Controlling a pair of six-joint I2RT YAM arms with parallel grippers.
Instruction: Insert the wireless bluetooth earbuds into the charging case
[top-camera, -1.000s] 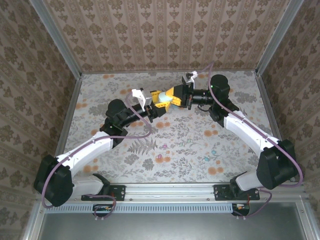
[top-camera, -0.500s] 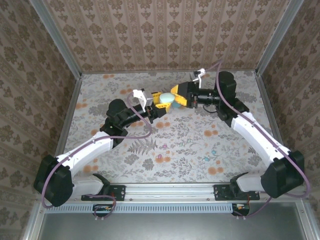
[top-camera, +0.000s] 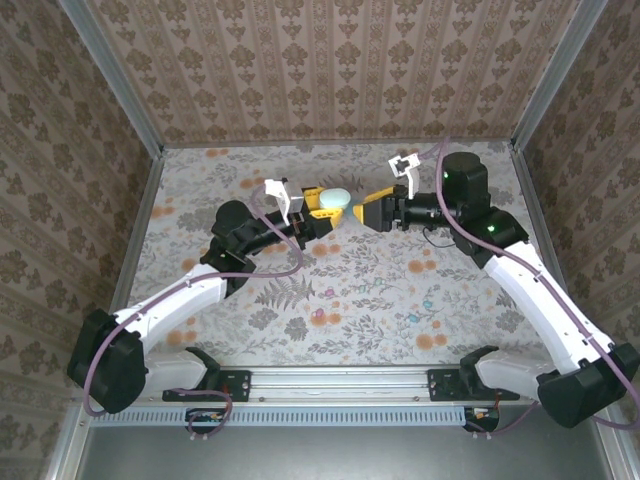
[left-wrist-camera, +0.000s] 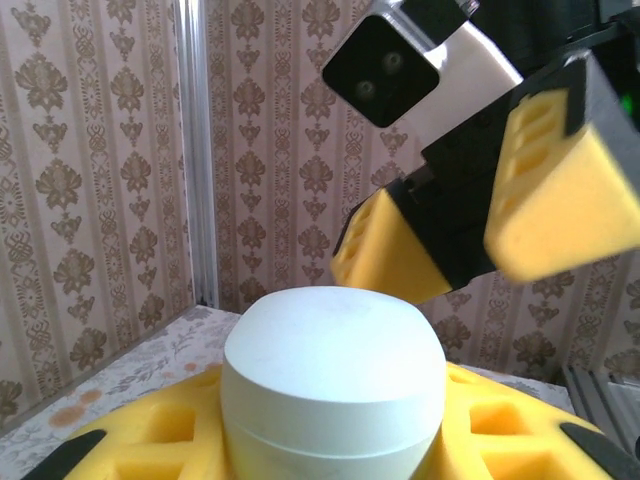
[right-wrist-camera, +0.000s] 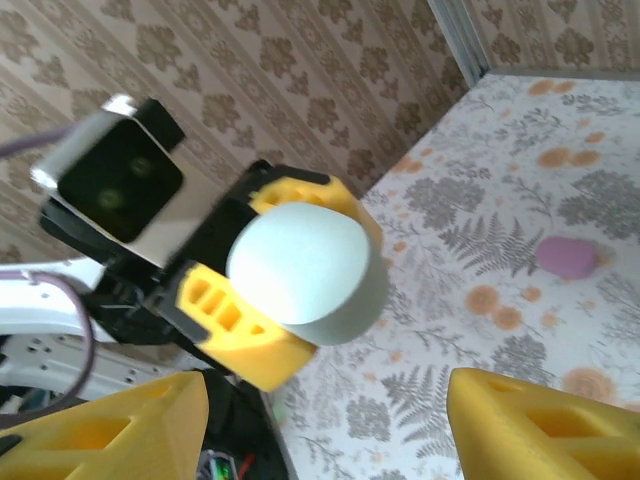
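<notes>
Right gripper (top-camera: 372, 212) just opened, jaws apart, and backed off the charging case (top-camera: 336, 197). Left gripper (top-camera: 322, 204) stays clamped on it (lid looks shut). Probably not done yet.

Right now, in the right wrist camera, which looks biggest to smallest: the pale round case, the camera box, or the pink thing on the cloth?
1. pale round case
2. camera box, nearly as big, so that's close
3. pink thing, smallest, but it lies farther off, which shrinks it
</notes>
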